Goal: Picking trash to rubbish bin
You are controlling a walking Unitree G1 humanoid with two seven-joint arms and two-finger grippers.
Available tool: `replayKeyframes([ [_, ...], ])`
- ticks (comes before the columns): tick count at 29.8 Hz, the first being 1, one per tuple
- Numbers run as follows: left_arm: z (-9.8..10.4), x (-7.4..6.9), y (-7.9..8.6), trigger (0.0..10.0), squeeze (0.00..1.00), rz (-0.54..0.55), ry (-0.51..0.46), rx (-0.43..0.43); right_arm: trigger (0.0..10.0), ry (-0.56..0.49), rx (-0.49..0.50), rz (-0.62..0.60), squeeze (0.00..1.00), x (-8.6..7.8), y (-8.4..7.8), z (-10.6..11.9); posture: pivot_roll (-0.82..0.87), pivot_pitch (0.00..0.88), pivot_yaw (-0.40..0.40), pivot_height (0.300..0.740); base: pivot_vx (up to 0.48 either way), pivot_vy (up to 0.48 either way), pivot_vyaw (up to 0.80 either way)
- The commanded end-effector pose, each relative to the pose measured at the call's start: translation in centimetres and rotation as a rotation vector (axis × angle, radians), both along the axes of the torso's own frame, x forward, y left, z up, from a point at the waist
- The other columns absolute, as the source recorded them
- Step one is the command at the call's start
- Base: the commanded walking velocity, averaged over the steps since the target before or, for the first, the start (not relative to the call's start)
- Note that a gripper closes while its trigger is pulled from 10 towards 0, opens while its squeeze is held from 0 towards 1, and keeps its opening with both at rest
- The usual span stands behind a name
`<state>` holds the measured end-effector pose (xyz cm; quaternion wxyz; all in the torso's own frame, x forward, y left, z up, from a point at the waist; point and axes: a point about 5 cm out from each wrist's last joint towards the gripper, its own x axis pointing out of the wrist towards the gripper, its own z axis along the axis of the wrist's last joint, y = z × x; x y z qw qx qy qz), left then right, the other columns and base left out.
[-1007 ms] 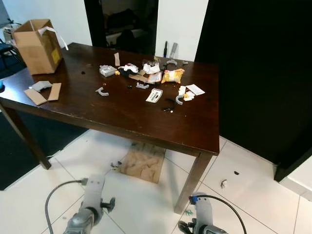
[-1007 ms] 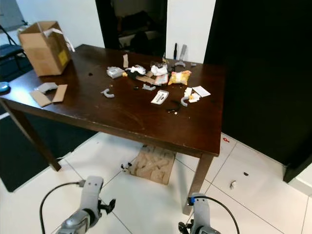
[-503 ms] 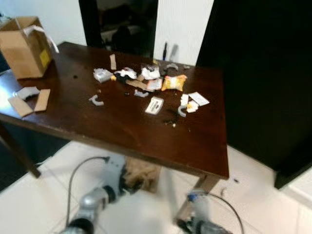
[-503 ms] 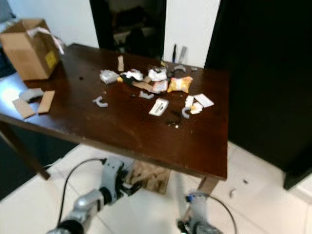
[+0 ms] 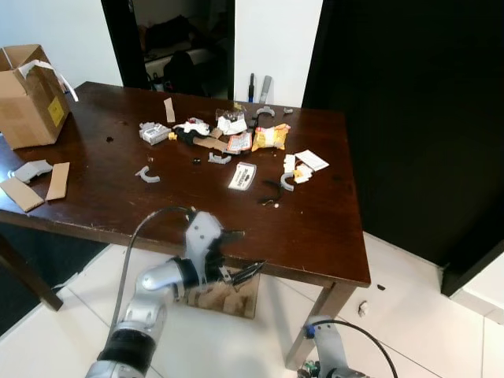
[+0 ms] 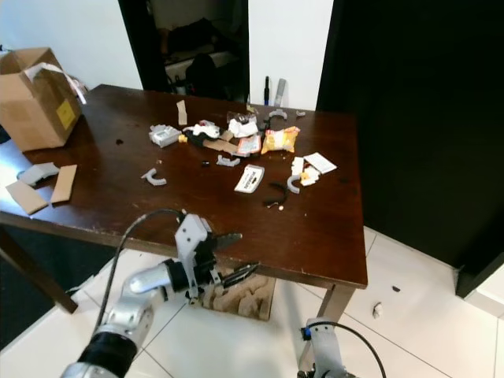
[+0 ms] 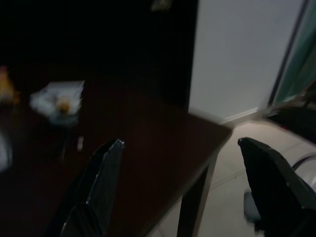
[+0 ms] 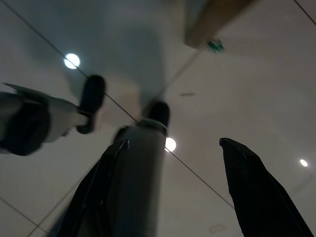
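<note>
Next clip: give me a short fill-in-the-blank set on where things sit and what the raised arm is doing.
1. The left gripper is raised at the table's near edge with its fingers ____.
2. The cardboard box stands on the table's far ____ corner.
3. The yellow snack packet lies to the ____ of the white card.
4. The right arm hangs ____ table height.

Missing words: open; left; right; below

The cardboard box [image 5: 30, 93] is cut off by the left edge of the frame. The small scraps [image 6: 236, 142] at the upper centre of the table [image 5: 315, 236] are too small to be identified. The left wrist view is dark and blurred.
</note>
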<state>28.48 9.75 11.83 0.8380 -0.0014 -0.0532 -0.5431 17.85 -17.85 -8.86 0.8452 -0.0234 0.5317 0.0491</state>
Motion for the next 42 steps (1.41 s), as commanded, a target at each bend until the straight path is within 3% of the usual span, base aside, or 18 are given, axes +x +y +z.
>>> replayKeyframes([
  [1, 0.9, -0.3, 0.2, 10.0, 0.00, -0.033, -0.016, -0.010, 10.0, 0.021, -0.003, -0.026, 0.00, -0.5, -0.2, -0.2, 0.12, 0.000, -0.017, 0.740, 0.000, 0.000, 0.00],
  [3, 2.6, -0.2, 0.2, 10.0, 0.00, -0.024, -0.067, -0.051, 10.0, 0.021, -0.001, -0.026, 0.00, -0.5, -0.2, -0.2, 0.12, 0.000, -0.017, 0.740, 0.000, 0.000, 0.00],
  [5, 3.0, -0.2, 0.3, 10.0, 0.00, -0.015, -0.084, -0.061, 10.0, 0.022, -0.001, -0.026, 0.00, -0.5, -0.2, -0.2, 0.12, 0.000, -0.016, 0.740, 0.000, 0.000, 0.00],
  [7, 4.6, 1.0, 1.2, 10.0, 0.00, 0.108, -0.137, -0.104, 10.0, 0.024, 0.000, -0.028, 0.00, -0.6, -0.2, -0.2, 0.12, 0.000, -0.016, 0.740, 0.338, 0.000, 0.00],
  [8, 4.6, 1.0, 1.2, 10.0, 0.00, 0.108, -0.137, -0.104, 10.0, 0.024, 0.000, -0.028, 0.00, -0.6, -0.2, -0.2, 0.12, 0.000, -0.016, 0.740, 0.371, 0.000, 0.00],
  [11, 6.4, 2.7, 3.0, 10.0, 0.00, 0.306, -0.180, -0.144, 10.0, 0.025, -0.003, -0.030, 0.00, -0.6, -0.2, -0.3, 0.12, 0.000, -0.017, 0.740, 0.415, 0.000, 0.00],
  [14, 7.2, 3.1, 3.7, 10.0, 0.00, 0.363, -0.187, -0.158, 10.0, 0.028, -0.008, -0.027, 0.00, -0.6, -0.2, -0.3, 0.12, 0.000, -0.014, 0.740, 0.417, 0.000, 0.00],
  [29, 8.1, 3.3, 3.3, 10.0, 0.00, 0.381, -0.186, -0.176, 10.0, 0.046, -0.005, -0.050, 0.00, -1.0, -0.1, -0.4, 0.11, 0.000, -0.005, 0.740, 0.429, 0.000, 0.00],
  [34, 8.0, 3.3, 2.7, 10.0, 0.00, 0.377, -0.154, -0.168, 10.0, 0.075, -0.023, -0.067, 0.00, -1.4, -0.4, -0.6, 0.11, 0.000, -0.003, 0.740, 0.224, 0.000, -0.77],
  [42, 8.1, 3.2, 2.2, 10.0, 0.00, 0.361, -0.163, -0.167, 10.0, 0.179, -0.140, -0.199, 0.00, -4.3, -3.8, -1.2, 0.11, 0.000, -0.001, 0.740, 0.000, 0.000, -0.20],
])
